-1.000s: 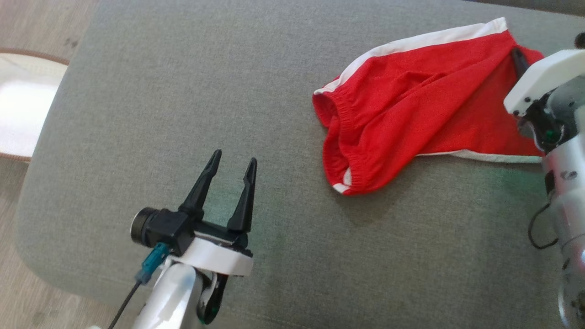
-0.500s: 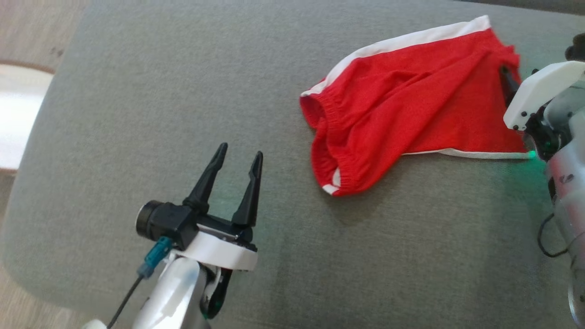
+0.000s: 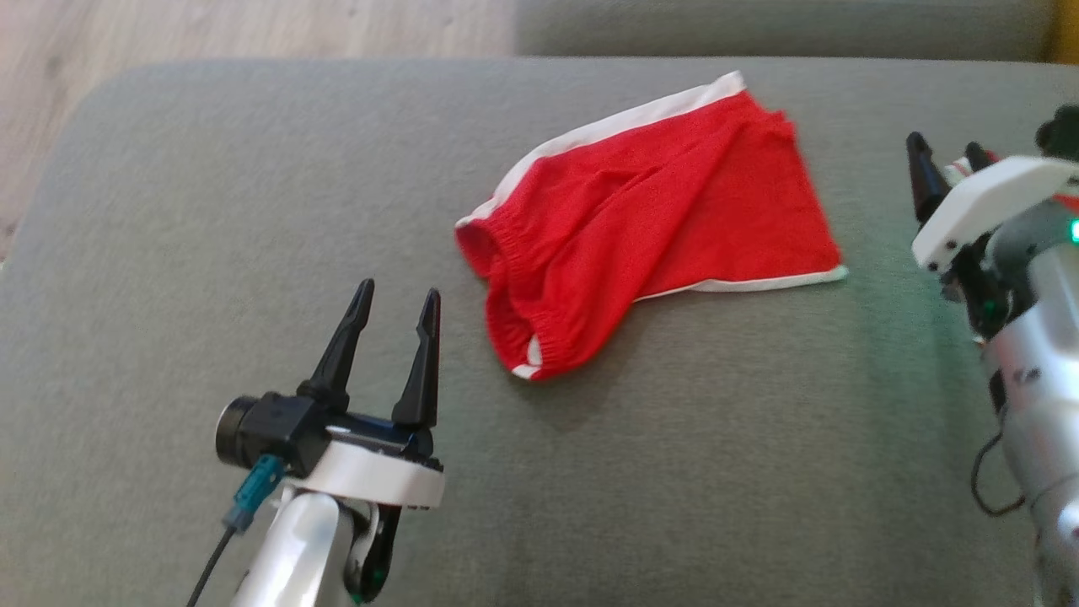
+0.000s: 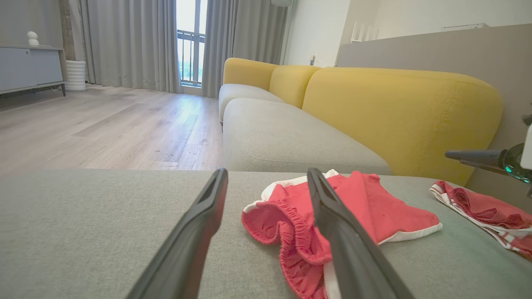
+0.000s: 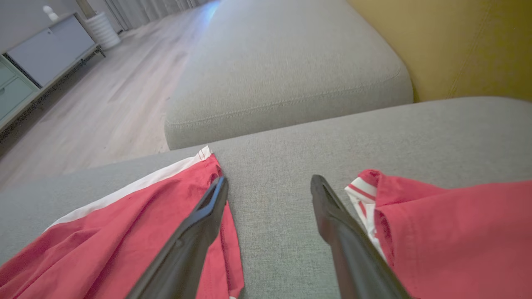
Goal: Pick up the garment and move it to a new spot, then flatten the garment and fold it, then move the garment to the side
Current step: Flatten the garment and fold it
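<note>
The garment is a pair of red shorts with white trim, lying crumpled and partly folded over on the grey cushion, waistband toward me. My left gripper hovers open to the garment's near left, and in its wrist view the garment sits partly between the fingers and partly right of them. My right gripper stands open to the right of the garment, apart from it. Between its own fingertips is bare cushion, with the garment's edge at the left finger.
A second red piece with striped trim lies right of the right gripper, also on the cushion. A yellow sofa back rises behind. Another grey seat lies beyond a gap. Wooden floor borders the cushion's left side.
My right gripper has opened, let go of the garment's right edge and drawn away to the right. The garment now lies free. The head camera has also shifted.
</note>
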`<state>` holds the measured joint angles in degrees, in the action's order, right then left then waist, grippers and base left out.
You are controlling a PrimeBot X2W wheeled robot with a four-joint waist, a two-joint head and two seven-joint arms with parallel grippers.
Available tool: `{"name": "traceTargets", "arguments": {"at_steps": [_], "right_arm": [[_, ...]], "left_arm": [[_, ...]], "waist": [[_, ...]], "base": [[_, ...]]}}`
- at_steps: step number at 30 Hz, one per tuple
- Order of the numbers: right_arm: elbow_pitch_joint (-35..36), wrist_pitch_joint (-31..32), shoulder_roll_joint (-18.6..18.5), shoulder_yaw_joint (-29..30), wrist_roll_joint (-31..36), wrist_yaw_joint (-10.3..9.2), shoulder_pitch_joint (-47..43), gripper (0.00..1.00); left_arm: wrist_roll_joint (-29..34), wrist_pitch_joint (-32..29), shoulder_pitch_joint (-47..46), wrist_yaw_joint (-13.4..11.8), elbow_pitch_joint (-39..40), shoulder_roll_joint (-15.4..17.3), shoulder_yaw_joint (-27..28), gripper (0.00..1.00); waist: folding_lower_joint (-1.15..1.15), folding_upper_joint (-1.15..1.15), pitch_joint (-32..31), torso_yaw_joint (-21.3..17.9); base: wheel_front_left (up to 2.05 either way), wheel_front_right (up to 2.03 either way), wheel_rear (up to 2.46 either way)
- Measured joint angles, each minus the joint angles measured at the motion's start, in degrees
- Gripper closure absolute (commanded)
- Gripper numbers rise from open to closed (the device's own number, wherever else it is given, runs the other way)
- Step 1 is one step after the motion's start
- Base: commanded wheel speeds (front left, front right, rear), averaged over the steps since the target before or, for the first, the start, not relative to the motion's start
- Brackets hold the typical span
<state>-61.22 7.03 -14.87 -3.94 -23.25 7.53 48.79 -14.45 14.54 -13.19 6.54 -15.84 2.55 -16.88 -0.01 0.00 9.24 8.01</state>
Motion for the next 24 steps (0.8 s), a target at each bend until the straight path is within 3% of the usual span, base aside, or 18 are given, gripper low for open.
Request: {"name": "traceTargets", "arguments": {"at_steps": [9,14,19,24], "right_arm": [[19.47,-12.6,1.66,-0.19,-2.75,0.0,-14.48,0.0],[29.45,-18.09,4.63,4.46,-0.42,0.0,-26.46,0.0],[39.12,-20.24,10.57,6.35,3.5,0.0,-37.25,0.0],[42.89,-20.82,11.76,6.98,5.43,0.0,-41.53,0.0]], "left_arm": [[0.42,0.0,1.87,-0.01,1.43,0.01,1.15,0.0],[0.9,0.0,2.13,0.0,1.49,0.02,1.21,0.0],[0.88,0.0,3.82,0.01,1.66,0.03,1.27,0.0],[0.89,0.0,4.25,0.04,1.32,0.04,1.23,0.0]], "waist": [[0.0,0.0,-3.4,-5.62],[0.0,0.0,-3.84,-6.68],[0.01,0.0,-3.61,-7.28],[0.01,0.0,-2.85,-7.69]], "base": [[0.0,0.0,0.0],[0.0,0.0,0.0],[0.0,0.0,0.0],[0.0,0.0,0.0]]}}
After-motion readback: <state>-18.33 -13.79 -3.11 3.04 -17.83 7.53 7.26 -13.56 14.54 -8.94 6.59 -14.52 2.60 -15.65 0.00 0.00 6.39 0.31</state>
